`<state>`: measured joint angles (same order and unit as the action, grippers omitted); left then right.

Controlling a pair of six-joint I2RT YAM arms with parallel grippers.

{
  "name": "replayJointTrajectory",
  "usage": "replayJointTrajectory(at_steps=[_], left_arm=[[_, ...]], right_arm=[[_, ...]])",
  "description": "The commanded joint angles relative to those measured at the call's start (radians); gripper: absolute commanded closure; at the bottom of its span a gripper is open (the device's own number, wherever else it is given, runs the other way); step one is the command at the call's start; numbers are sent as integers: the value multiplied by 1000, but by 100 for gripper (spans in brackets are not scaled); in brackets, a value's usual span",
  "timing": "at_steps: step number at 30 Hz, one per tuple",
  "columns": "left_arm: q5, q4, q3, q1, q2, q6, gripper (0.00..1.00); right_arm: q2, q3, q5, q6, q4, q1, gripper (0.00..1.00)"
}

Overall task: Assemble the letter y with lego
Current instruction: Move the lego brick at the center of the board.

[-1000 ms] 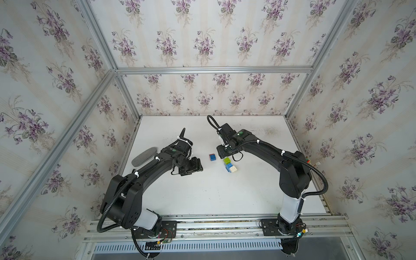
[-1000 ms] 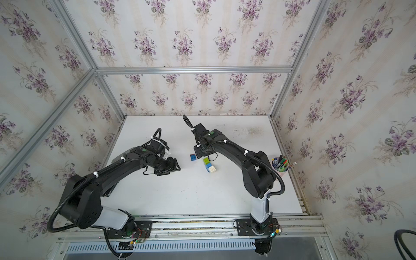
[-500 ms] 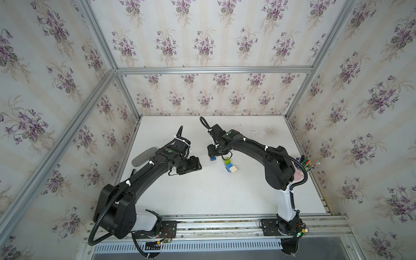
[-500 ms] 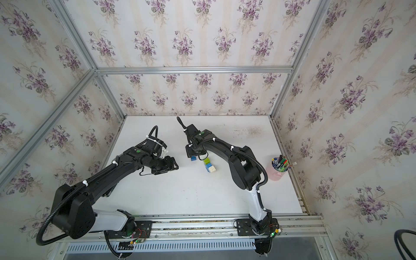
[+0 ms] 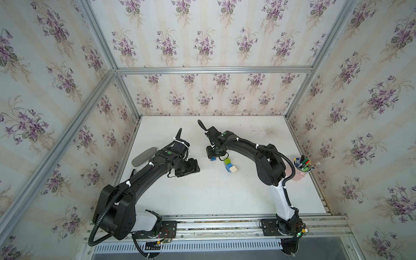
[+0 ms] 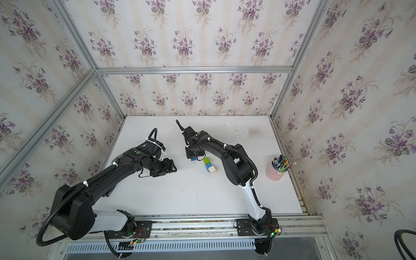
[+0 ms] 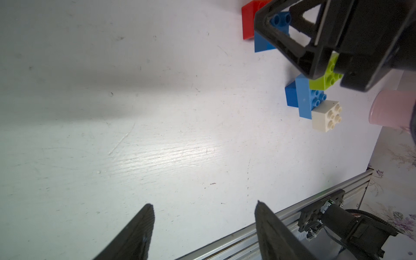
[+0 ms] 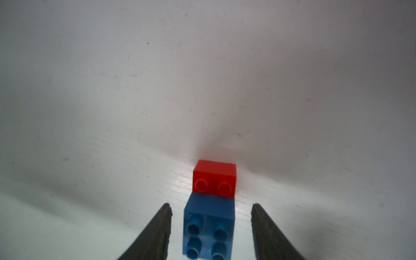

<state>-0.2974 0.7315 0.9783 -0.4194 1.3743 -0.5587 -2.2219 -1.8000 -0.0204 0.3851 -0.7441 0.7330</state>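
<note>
A dark blue brick [image 8: 209, 225] lies on top of a red brick [image 8: 213, 177] that sticks out on its far side. My right gripper [image 8: 210, 206] is open and straddles the blue brick, a gap showing on each side. In both top views this gripper [image 5: 213, 156] covers the pair, and only the blue brick [image 6: 193, 159] peeks out. To the right lies a joined cluster: green brick [image 5: 227, 161], long light blue brick [image 7: 304, 96], another dark blue brick [image 7: 291, 95] and white brick [image 5: 233, 168]. My left gripper [image 7: 203, 207] hangs open and empty to the left [image 5: 189, 167].
A pink cup of pens [image 5: 301, 168] stands near the table's right edge. A grey oval pad [image 5: 144, 155] lies by the left wall. The aluminium rail [image 5: 202, 221] runs along the table's front edge, and patterned walls close in the other three sides.
My right gripper has moved left from the green and white cluster to the blue and red pair, and its jaws have narrowed around the blue brick. The left arm has barely shifted.
</note>
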Motion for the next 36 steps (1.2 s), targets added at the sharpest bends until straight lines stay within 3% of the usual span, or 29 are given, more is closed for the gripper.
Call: replayJointTrajectory(at_steps=[1,15,24,36], left_arm=[[5,10,-6,4,-4,9,28],[6,12,-34,33,-23,20,28],[1,20,-66,74,-59,28,28],[-3,24,-99,93,-74,26,28]], right_arm=[[-17,-16,-9,12,-11,-1,45],[-11,-4,-38,-36,-28,13,63],[89,99,-79,-194,-5,95,66],[84,121,-24,-360,-10,197,65]])
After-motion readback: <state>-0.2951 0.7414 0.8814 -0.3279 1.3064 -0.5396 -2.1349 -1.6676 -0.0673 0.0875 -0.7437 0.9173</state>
